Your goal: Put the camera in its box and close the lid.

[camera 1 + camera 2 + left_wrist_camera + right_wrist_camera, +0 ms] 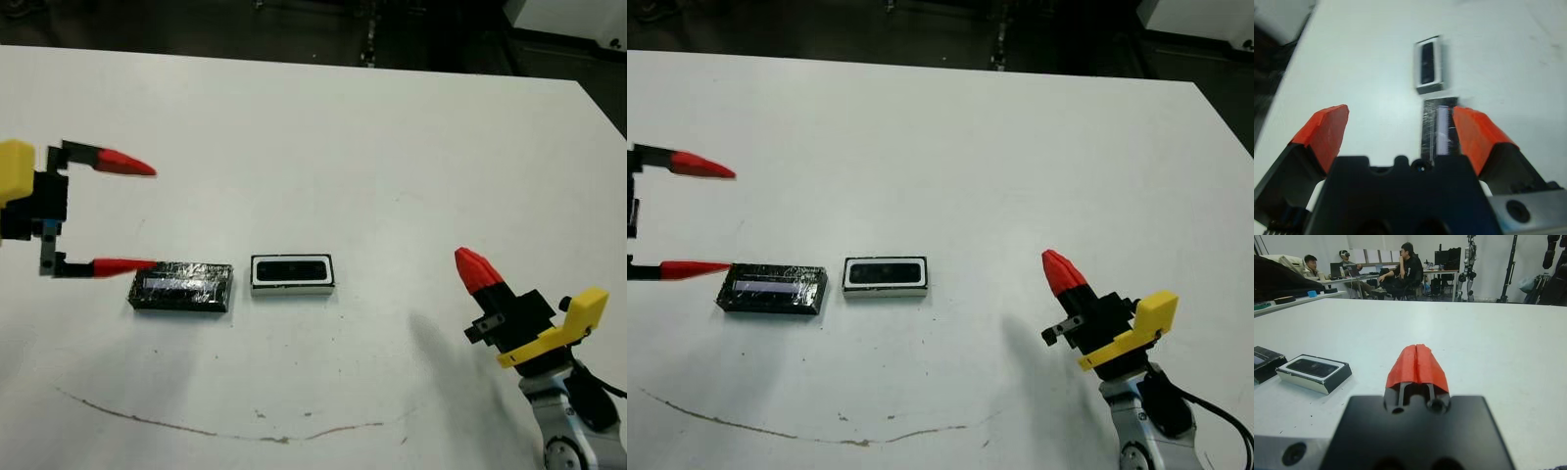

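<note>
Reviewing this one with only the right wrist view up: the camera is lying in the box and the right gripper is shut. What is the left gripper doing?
Observer: The left gripper is open and empty, at the left end of the lid.
Operator: Is the lid on the box yet?
Observer: No. It lies flat on the table, left of the box, with a small gap between them.

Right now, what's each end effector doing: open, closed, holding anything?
Left end effector: open, holding nothing, one fingertip close to the lid's end.
Right end effector: closed, holding nothing, away from the box.
</note>
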